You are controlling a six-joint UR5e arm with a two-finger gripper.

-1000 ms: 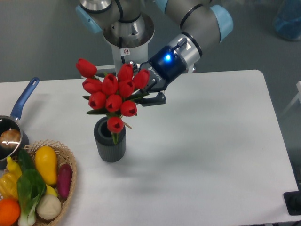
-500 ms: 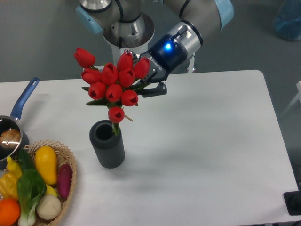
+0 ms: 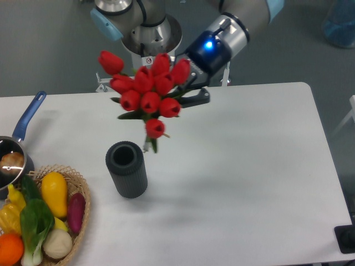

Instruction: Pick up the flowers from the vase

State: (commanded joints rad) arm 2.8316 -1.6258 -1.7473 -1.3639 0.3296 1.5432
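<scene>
Ten or so red tulip buds, the flowers (image 3: pixel 148 93), hang in the air clear of the vase (image 3: pixel 127 169), above the desk's far-left part. Stem ends show just over and a little right of the vase mouth; not touching it. The bunch's long axis tilts, buds up and leftward, stems trailing down toward the vase.

Pincer (image 3: pixel 191 95) sits at the bunch's right side, clenched on the flowers among the stems and leaves; both dark fingers partly visible to the right of the buds. Judged: bouquet is out of the vase, lift essentially made; what remains is carrying it clear, up and rightward, without the stem tips catching the rim.

Vase stands upright, mouth open and empty, toward the desk's front-left.

At the front-left corner, a wicker basket (image 3: pixel 76 184) of vegetables. A blue-handled saucepan (image 3: pixel 16 145) at the left edge. White desk (image 3: pixel 249 166), grey floor beyond. Robot base at the far edge, centre-left.
</scene>
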